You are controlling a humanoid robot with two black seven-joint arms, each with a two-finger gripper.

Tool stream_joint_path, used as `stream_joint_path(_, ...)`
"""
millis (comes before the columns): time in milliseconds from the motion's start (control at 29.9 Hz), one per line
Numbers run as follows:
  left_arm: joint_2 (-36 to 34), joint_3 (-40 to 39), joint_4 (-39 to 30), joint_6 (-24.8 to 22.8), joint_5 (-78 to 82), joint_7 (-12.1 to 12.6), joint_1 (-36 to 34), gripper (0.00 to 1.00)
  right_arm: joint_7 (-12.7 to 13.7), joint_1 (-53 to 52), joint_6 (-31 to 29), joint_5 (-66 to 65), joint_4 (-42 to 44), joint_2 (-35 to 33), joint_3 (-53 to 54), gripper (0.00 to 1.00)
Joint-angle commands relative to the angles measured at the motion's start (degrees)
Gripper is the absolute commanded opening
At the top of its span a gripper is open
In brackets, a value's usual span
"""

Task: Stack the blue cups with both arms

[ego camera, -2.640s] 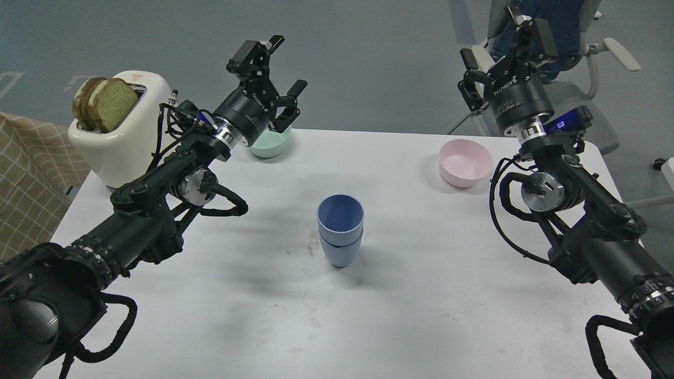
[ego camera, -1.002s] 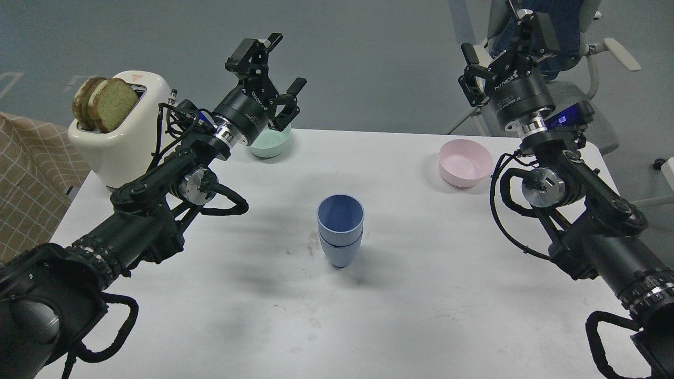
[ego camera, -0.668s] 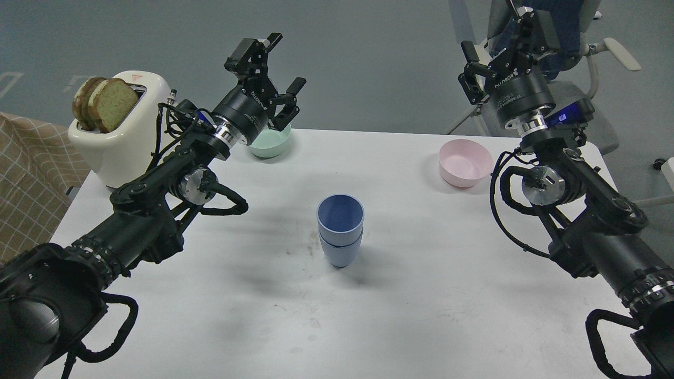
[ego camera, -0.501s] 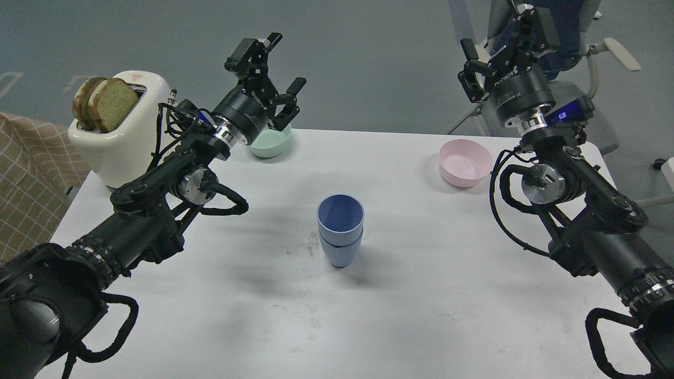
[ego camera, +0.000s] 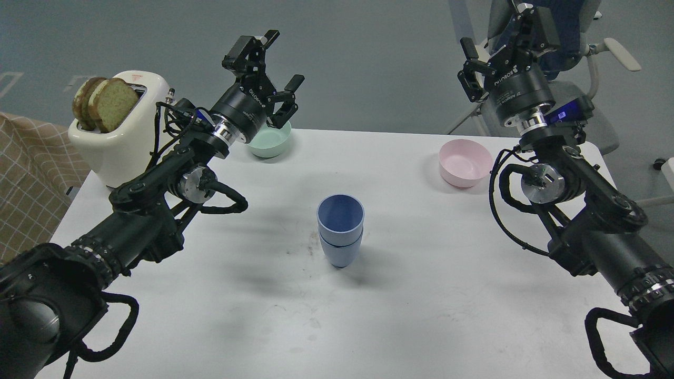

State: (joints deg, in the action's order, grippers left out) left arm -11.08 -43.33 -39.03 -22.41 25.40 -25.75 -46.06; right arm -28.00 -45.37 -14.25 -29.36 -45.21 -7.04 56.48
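The two blue cups (ego camera: 340, 230) stand nested, one inside the other, upright in the middle of the white table (ego camera: 410, 295). My left gripper (ego camera: 281, 63) is raised above the table's far left, open and empty, well away from the cups. My right gripper (ego camera: 504, 39) is raised above the far right edge, open and empty, also far from the cups.
A mint-green bowl (ego camera: 271, 140) sits at the back left, just under my left gripper. A pink bowl (ego camera: 465, 163) sits at the back right. A cream toaster (ego camera: 120, 131) with bread slices stands at the far left. An office chair (ego camera: 574, 63) is behind the table.
My left gripper has risen slightly. My right gripper has shifted slightly up and back. The cups have not moved.
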Motion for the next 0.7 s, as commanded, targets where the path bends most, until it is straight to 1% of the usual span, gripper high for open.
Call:
stream_joint_path(0, 0.0, 0.0, 0.0, 0.0, 0.09, 0.0, 0.0, 0.98, 0.0, -0.16, 0.1, 0.01, 0.03, 0.01, -0.14, 1.0)
stream_joint_path(668, 0.18, 0.0, -0.09, 0.0, 0.09, 0.0, 0.62, 0.98, 0.0, -0.86, 0.28, 0.09, -0.84, 0.1, -0.32, 1.0)
